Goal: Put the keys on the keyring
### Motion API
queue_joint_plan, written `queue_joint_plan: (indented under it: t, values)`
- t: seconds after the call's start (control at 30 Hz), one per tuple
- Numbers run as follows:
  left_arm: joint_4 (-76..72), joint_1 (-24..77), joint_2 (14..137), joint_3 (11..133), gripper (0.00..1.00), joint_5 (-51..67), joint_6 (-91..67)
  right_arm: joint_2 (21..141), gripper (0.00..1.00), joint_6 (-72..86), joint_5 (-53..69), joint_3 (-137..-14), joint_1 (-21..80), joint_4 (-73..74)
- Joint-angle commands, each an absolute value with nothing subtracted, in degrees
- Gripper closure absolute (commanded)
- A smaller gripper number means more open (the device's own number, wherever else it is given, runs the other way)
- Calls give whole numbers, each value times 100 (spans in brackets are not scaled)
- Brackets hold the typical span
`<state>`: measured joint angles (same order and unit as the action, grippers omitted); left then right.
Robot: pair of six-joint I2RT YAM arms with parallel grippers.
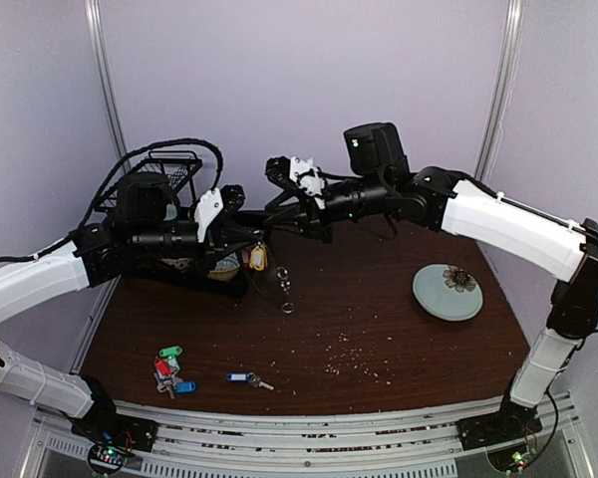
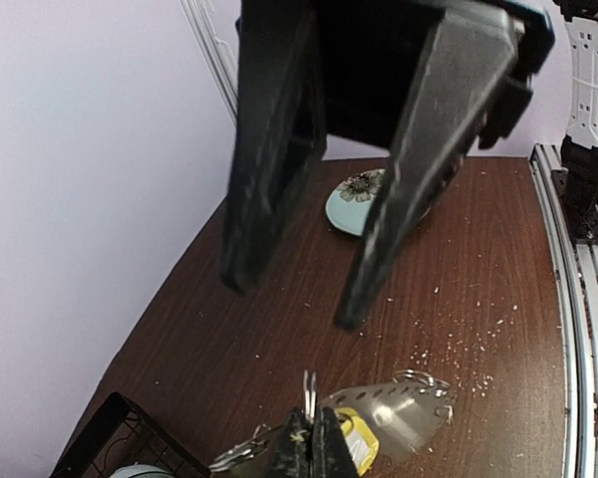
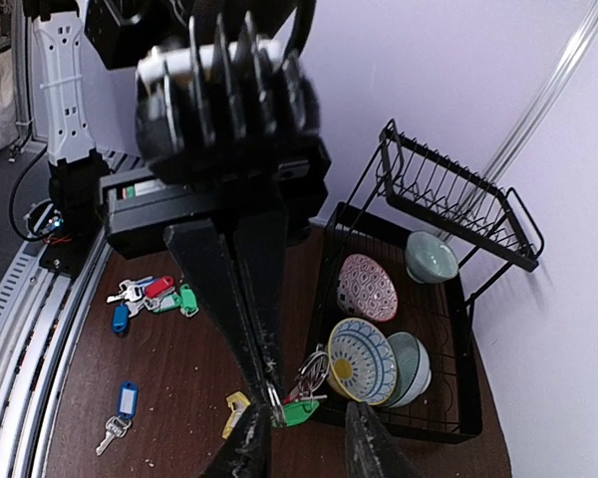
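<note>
Keyring (image 2: 399, 413) hangs mid-air between your arms, pinched at its rim by left gripper (image 2: 307, 438), long axis roughly vertical. Right gripper (image 3: 297, 430) sits spread just beside the yellow-tagged key (image 1: 257, 259) and green tag (image 3: 297, 410). You're mid-threading; next, bring the right gripper in to the keyring.

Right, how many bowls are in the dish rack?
4: pink patterned bowl, teal bowl higher up, blue-yellow bowl in front, pale bowl beside it; more may be hidden.
</note>
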<state>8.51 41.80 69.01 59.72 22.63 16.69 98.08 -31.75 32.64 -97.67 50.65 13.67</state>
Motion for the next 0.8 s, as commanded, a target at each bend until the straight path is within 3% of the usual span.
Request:
queue_joint_plan:
  t: [0.0,0.13,0.33,0.53,0.67,0.77]
  values:
    - [633,4229,6872,6195,100,2247,1774,10119,74,-3493,3109,-10097,5170,1927]
    - [633,4236,6839,6181,100,2274,1783,10259,76,-3490,3101,-10200,5208,1870]
    - [624,4246,6826,6175,100,2326,1799,10285,94,-3507,2989,-10174,5226,1815]
    - [632,4261,6855,6162,100,2353,1817,10280,88,-3540,2951,-10164,5239,1834]
    - [633,4254,6851,6161,100,2355,1828,10281,100,-3585,2966,-10165,5264,1887]
    - [633,4263,6845,6161,100,2342,1828,10276,100,-3573,2988,-10169,5261,1920]
